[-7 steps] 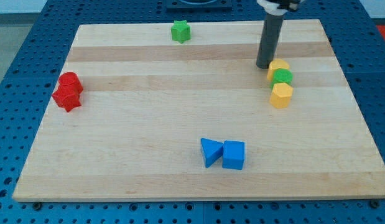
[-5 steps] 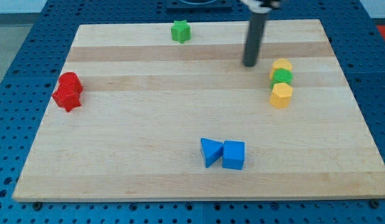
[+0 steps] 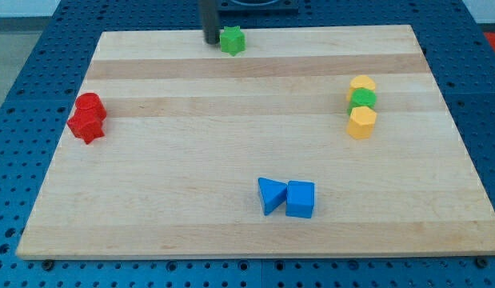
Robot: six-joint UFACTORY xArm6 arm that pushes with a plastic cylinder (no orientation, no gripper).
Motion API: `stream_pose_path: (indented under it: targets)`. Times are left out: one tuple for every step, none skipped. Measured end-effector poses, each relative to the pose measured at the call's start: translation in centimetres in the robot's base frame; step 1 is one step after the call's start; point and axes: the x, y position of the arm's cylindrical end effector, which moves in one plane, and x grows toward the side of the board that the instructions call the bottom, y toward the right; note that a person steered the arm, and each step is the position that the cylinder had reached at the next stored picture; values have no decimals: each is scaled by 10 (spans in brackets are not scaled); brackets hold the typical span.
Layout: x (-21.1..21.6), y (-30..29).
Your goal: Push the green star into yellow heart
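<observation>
My tip (image 3: 210, 41) stands near the table's top edge, just beside the green star (image 3: 232, 40) on its left, holding nothing. The yellow heart (image 3: 360, 85) sits well apart near the right edge, touching a green round block (image 3: 363, 98), so the push likely runs rightward and slightly downward.

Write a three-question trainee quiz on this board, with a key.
1. True or false: my tip stands just to the view's left of the green star.
2. Which block sits between the two yellow blocks at the view's right? A) the red one B) the green one C) the blue one
3. Fill in: the blue triangle and blue cube lie near the view's ____ edge.

Key: 1 true. 2 B, the green round block, with the upper yellow block above it and the lower yellow block below. 3 bottom.
</observation>
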Motion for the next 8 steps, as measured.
stream_pose_path:
  targets:
    - [16, 64]
    - [32, 108]
    - [38, 116]
    - [23, 91]
    - [15, 22]
    - [44, -6]
    - [54, 29]
    - [54, 90]
